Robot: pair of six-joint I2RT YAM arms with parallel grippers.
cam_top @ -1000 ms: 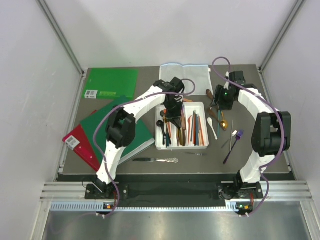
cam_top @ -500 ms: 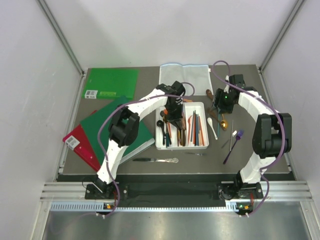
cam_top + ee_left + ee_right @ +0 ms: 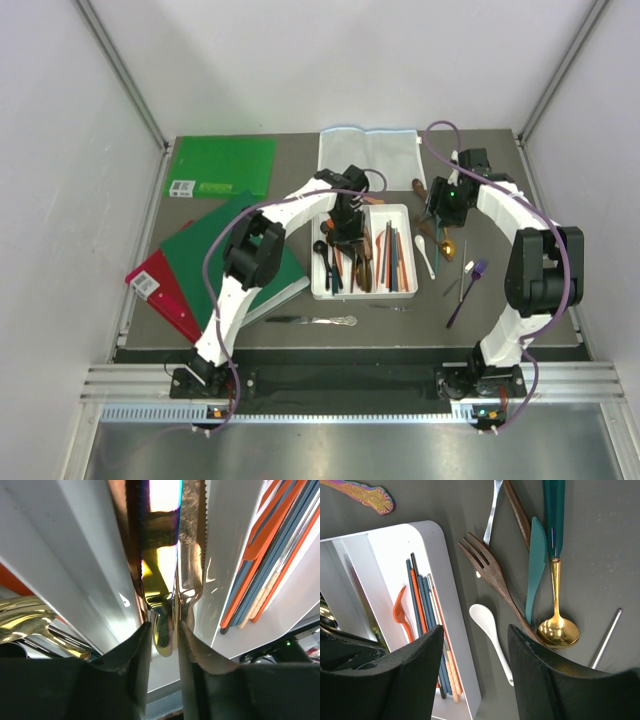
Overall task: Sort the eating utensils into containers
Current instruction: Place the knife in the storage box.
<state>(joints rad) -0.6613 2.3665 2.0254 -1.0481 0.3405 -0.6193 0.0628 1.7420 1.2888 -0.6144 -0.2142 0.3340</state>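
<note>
The gold utensil (image 3: 163, 635) sits low in a middle compartment of the white tray (image 3: 405, 290) among other gold pieces, its end loose between the opening fingers of the left gripper (image 3: 343, 228). Over the last second that arm's elbow has swung inward while the wrist barely shifted, so this piece looks all but delivered. The right gripper (image 3: 476, 632), spread wide and empty, has settled above the wooden fork (image 3: 492, 577) and white spoon (image 3: 490, 630) beside the tray

1 white tray (image 3: 365, 294), 1 white spoon (image 3: 490, 630), 1 wooden fork (image 3: 492, 575); 1 teal knife (image 3: 536, 565)
</note>
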